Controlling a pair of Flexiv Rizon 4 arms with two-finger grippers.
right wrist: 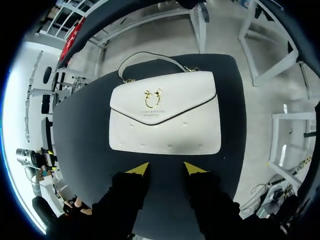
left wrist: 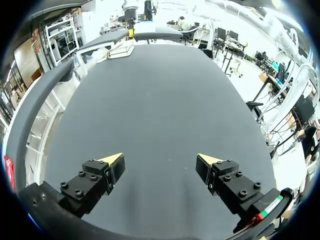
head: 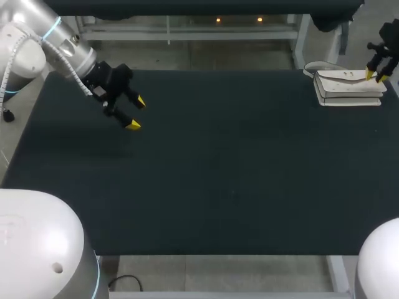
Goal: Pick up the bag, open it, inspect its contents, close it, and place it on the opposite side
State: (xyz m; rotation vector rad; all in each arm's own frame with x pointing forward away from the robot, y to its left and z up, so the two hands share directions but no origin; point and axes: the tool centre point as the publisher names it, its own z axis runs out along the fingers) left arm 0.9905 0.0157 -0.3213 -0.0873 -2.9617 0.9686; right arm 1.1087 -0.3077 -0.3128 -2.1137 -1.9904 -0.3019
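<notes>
left gripper point(head: 136, 113) released, over counter point(head: 218, 187) left, well apart from bag | bag point(head: 346, 87) flat, flap shut, far right corner | right gripper point(head: 374, 76) released above bag; best: straddle the handle point(right wrist: 150, 57) squarely, pinch, lift slowly

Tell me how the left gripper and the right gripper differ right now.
The left gripper is above bare table at the left side; the right gripper is at the white bag in the far right corner. The left gripper's fingers are spread wide; the right gripper's stand closer together. Both are open and hold nothing.
</notes>
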